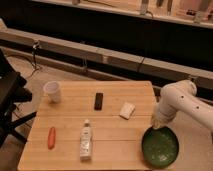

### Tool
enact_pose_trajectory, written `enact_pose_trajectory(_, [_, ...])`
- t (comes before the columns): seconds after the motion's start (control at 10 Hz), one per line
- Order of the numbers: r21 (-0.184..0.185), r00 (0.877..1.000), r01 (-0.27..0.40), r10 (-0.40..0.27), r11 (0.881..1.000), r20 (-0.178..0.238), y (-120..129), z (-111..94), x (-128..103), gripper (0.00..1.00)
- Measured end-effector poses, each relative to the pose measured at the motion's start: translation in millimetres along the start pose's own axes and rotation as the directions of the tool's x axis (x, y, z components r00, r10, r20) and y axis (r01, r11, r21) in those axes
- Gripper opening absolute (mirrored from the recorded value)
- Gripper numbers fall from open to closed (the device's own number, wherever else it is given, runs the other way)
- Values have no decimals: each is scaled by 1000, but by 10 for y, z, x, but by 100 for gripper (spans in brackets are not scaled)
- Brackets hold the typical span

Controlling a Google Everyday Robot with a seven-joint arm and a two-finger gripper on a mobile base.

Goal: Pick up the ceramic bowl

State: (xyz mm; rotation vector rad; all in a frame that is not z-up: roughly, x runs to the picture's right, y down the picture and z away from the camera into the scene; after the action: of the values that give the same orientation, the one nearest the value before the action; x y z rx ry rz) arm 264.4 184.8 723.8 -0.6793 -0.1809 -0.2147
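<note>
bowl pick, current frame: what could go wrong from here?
1. The green bowl is held above the table's right front corner, partly past the edge; a slip could send it to the floor.
2. The gripper is at the bowl's back rim only. An off-center hold on a wide, glossy bowl may let it tilt or slide out.

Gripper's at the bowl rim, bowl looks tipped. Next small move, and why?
Probably a short straight lift. The gripper sits at the upper-left rim of the ceramic bowl, above the table's right front corner, and the bowl appears tilted, so it seems already held. Raising it slowly would keep it clear of the table; the nearest item, the white block, lies apart to the upper left.
</note>
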Motion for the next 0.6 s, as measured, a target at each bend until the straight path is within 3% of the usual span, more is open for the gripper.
enact_pose_trajectory(0.6, [8,1000,7,-7,1000,7,-57,-93,-24,20])
